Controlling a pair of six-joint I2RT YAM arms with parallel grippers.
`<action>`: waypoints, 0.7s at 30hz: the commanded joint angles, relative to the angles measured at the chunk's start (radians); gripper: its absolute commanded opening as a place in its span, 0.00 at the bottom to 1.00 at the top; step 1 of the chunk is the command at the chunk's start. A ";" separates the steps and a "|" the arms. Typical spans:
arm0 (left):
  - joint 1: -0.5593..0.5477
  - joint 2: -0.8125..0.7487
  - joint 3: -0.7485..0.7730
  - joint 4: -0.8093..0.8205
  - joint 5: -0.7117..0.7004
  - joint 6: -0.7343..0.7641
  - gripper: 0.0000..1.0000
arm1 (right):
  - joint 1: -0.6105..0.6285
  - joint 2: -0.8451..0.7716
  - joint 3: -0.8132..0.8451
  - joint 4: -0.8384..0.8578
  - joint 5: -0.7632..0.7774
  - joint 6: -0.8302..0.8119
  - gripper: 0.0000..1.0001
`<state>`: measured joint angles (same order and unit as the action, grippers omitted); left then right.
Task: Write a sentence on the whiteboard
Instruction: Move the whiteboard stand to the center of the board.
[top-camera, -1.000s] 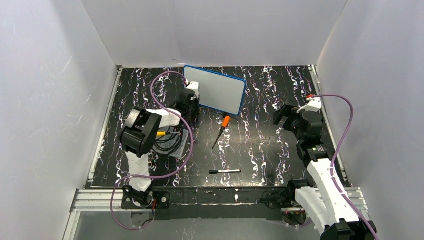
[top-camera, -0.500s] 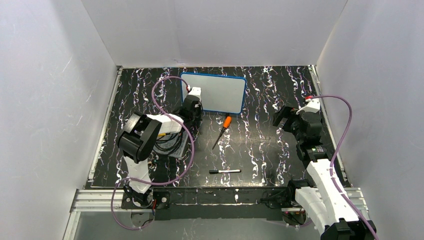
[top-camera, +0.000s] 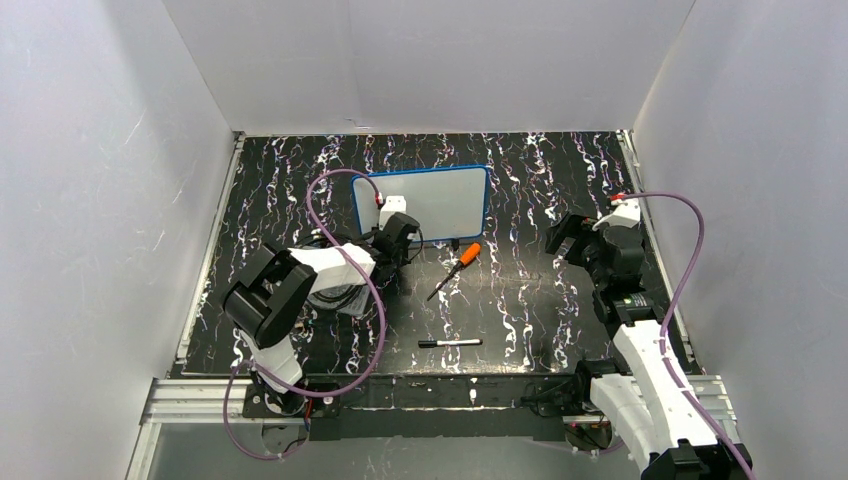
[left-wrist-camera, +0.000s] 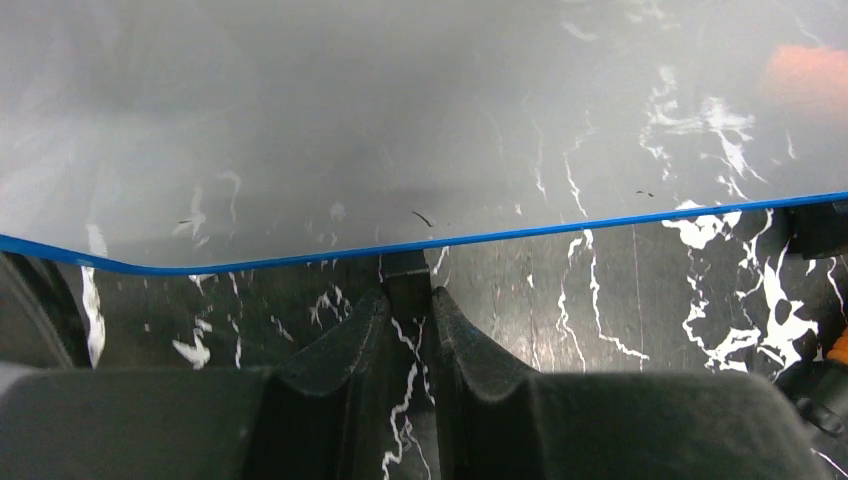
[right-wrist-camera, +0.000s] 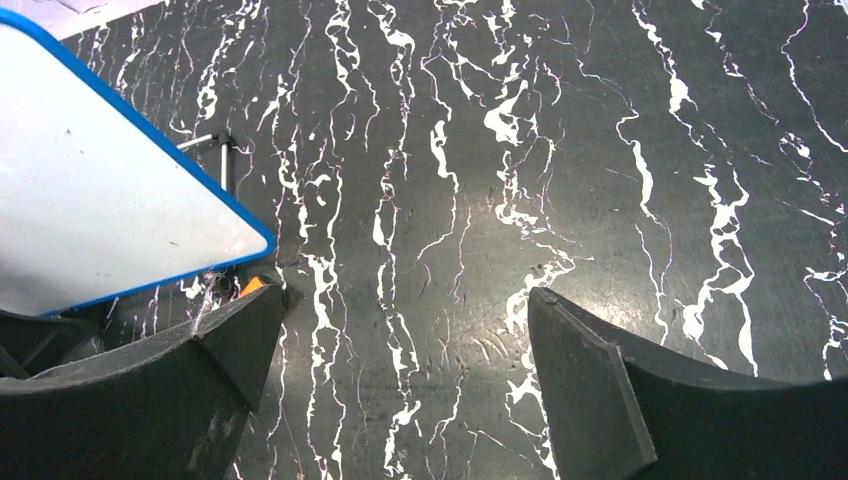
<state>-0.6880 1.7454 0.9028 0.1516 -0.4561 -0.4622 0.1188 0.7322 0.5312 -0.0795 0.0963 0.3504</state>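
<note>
Left wrist cam shows the left gripper (left-wrist-camera: 408, 292) pinched on the small black foot below the whiteboard (left-wrist-camera: 400, 120) rim, which the overhead view hides. Meanwhile the right gripper (right-wrist-camera: 405, 310) is spread wide, holding nothing.

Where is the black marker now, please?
In the top view, the black marker lies near the table's front edge, roughly central, nearer the arms than the orange-handled screwdriver.
</note>
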 joint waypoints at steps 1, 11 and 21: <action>-0.047 -0.063 0.010 -0.145 -0.102 -0.125 0.00 | -0.002 -0.032 -0.002 0.026 -0.008 0.005 1.00; -0.162 -0.022 0.063 -0.214 -0.130 -0.189 0.00 | -0.002 -0.063 0.003 0.008 -0.011 0.004 1.00; -0.216 -0.008 0.073 -0.262 -0.133 -0.283 0.00 | -0.002 -0.080 0.005 0.000 -0.005 0.001 1.00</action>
<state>-0.8722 1.7466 0.9623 -0.0631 -0.5808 -0.6964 0.1188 0.6636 0.5270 -0.0883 0.0933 0.3531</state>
